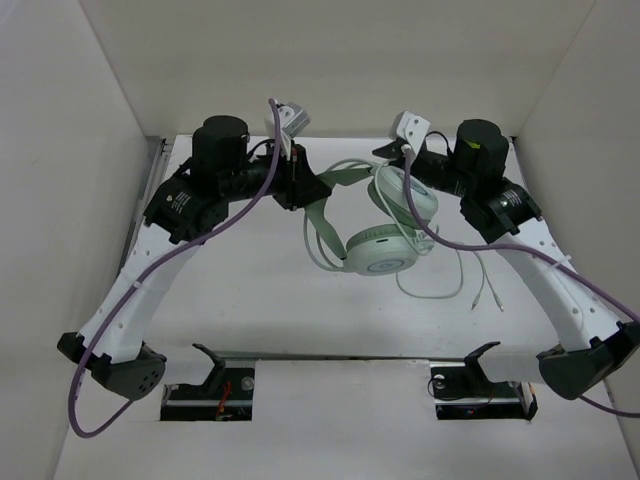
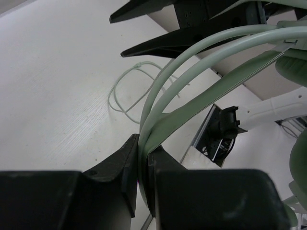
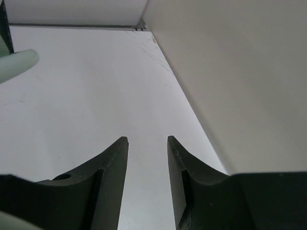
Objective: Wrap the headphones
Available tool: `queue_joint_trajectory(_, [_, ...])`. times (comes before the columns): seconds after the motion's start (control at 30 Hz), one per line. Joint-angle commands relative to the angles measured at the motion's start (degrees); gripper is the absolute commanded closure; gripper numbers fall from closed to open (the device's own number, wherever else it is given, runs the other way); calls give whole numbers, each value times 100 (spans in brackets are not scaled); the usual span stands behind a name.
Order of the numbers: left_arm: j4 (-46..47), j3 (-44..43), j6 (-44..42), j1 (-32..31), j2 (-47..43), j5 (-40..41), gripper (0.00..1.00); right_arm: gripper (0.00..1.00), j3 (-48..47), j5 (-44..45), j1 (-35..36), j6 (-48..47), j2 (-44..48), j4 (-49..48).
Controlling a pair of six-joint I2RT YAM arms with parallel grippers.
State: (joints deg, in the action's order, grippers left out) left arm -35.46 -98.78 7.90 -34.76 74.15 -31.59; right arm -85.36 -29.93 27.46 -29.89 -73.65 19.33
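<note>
Clamping the mint-green padded headphones [image 1: 380, 250], the left tool [image 2: 144, 151] should hold steady while the right tool [image 3: 147, 146], jaws apart, gathers the thin cable [image 2: 111, 96].

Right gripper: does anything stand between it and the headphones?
Nothing visible does. The right gripper is open and empty, close beside the headphones, which the left gripper holds by the headband. A mint-green edge of them shows at the left of the right wrist view, with only bare table ahead.
</note>
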Motion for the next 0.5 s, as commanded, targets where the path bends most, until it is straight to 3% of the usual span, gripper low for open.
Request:
queue_joint_trajectory(0.0, [873,-422,685,123,-120,-716,100,67,-165,-276,-105,755,43,-43])
queue_joint_trajectory(0.17, [1164,-440,1029,299,-59,-813,100,49,-244,-592,-307,1519,70,-271])
queue_joint_trajectory(0.47, [1718,-695,1740,721,126,-980,100,41,-69,-1269,-641,3364,219,-930])
